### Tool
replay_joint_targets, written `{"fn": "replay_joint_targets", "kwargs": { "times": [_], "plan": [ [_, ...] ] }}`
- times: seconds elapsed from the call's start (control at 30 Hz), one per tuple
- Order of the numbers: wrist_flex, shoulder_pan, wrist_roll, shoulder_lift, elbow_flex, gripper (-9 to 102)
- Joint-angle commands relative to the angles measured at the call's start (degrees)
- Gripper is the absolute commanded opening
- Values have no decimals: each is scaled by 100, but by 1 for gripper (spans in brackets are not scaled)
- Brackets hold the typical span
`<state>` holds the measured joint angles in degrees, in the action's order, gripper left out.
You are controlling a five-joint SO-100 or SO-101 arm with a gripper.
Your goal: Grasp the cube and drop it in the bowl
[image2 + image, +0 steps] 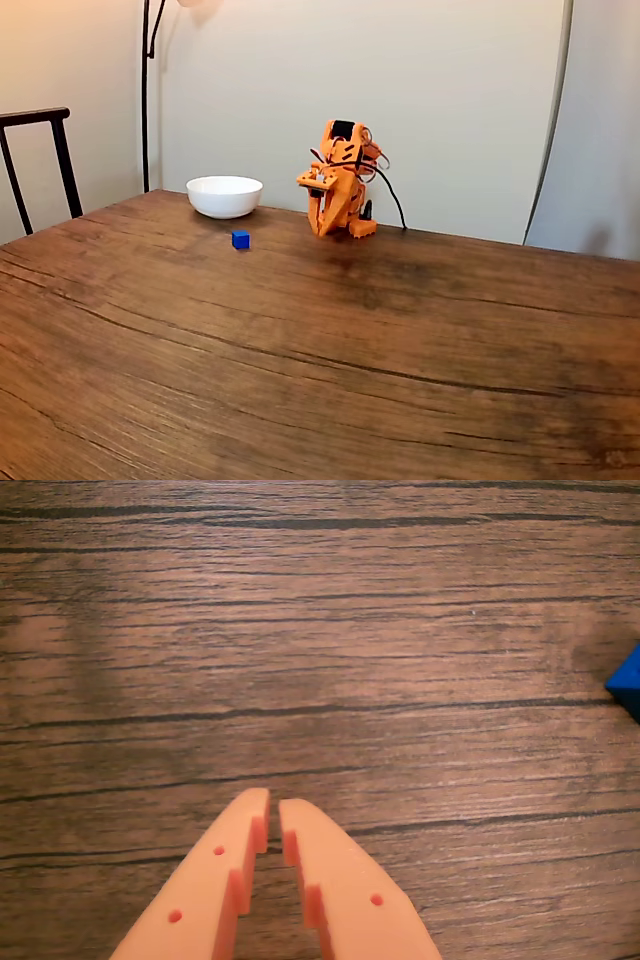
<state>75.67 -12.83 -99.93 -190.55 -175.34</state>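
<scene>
Cube off to my 3 o'clock, pincer nearly closed and empty.

In the wrist view my gripper [275,815] points toward 12 o'clock over bare wooden table [300,660], its two orange fingers almost touching, holding nothing; the cube [628,683] shows as a blue corner at the frame's 3 o'clock edge, well apart from the tips. In the fixed view the arm [338,180] sits folded low at the table's far side, the cube [240,239] at its 8 o'clock, the bowl [224,196] just beyond. I judge I must swing toward the cube and open first.
</scene>
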Motion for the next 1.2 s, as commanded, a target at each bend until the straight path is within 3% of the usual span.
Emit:
{"fn": "replay_joint_targets", "kwargs": {
  "times": [0.0,0.57,1.17],
  "plan": [
    [132,53,26,26,-290,0],
    [35,88,44,18,360,0],
    [44,-2408,141,18,633,0]
  ]
}}
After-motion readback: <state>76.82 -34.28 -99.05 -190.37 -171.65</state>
